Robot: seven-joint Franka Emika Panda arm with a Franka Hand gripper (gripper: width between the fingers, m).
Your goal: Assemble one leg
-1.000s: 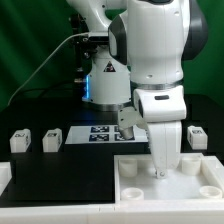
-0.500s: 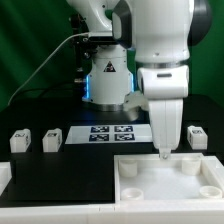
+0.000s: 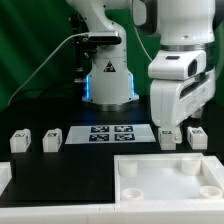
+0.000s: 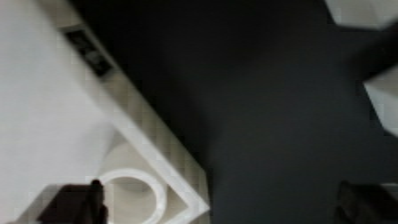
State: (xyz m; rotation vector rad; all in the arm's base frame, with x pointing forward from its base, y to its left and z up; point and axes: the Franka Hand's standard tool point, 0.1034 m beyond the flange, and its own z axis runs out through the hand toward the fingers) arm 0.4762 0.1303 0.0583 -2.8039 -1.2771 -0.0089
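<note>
Four small white legs with square tags show in the exterior view: two at the left (image 3: 18, 141) (image 3: 51, 139) and two at the right (image 3: 197, 136). My gripper (image 3: 171, 137) hangs just above the far edge of the large white tabletop (image 3: 150, 200), close beside the right legs. In the wrist view the gripper (image 4: 217, 205) is open and empty, with dark table between its fingertips (image 4: 71, 200). A corner hole (image 4: 135, 192) of the tabletop (image 4: 45, 120) lies by one fingertip. A white shape (image 4: 384, 100) at the picture's edge may be a leg.
The marker board (image 3: 110, 133) lies flat on the black table behind the tabletop. The robot base (image 3: 108, 80) stands at the back. A white block (image 3: 5, 178) sits at the front, at the exterior view's left.
The arm has risen out of the tabletop's far corner area and shifted toward the exterior view's right, nearer the right legs. The gripper holds nothing.
</note>
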